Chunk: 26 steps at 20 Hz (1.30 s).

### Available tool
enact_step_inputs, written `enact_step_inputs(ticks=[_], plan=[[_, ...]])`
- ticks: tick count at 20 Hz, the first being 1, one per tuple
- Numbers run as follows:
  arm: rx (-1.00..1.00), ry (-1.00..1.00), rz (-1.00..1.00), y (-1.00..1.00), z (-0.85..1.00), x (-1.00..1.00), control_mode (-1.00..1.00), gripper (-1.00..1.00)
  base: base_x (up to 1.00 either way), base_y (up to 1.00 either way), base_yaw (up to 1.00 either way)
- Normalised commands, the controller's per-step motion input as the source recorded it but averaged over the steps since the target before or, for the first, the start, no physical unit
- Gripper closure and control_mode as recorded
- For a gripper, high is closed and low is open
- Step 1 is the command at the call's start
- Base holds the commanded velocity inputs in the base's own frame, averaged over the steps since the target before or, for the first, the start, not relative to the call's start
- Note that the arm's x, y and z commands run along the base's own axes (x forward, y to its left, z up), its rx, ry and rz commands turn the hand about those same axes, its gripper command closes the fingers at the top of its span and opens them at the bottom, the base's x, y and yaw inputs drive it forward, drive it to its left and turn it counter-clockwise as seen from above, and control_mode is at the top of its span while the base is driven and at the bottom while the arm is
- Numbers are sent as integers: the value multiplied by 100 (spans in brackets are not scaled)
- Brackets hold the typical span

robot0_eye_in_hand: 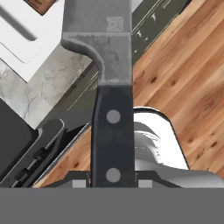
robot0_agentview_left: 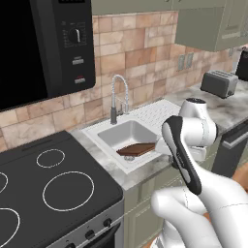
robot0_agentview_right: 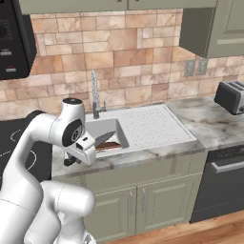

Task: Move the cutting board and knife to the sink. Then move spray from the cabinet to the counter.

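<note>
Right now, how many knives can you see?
1. The knife is held in the claw at the counter's front edge by the sink. Others may be hidden.

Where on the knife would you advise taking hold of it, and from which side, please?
Take the knife by its black handle, coming from the butt end so the grey blade points away. The handle is straight, parallel-sided and blunt, while the blade is wider and tapers to a point. The end effector is clamped there now, one finger on each narrow edge.
</note>
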Motion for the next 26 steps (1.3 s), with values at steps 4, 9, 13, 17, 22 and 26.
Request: enact_step_inputs(ticks=[4, 9, 13, 17, 22, 26], plan=[[0, 0, 0, 0, 0, 0, 100, 100, 43, -30, 40], [0, 0, 0, 0, 0, 0, 100, 100, 47, -28, 40], [0, 0, 0, 0, 0, 0, 100, 100, 44, -33, 36], [0, 0, 0, 0, 0, 0, 100, 100, 39, -36, 34], [0, 0, 0, 0, 0, 0, 100, 100, 35, -35, 24], [0, 0, 0, 0, 0, 0, 100, 100, 32, -27, 12]])
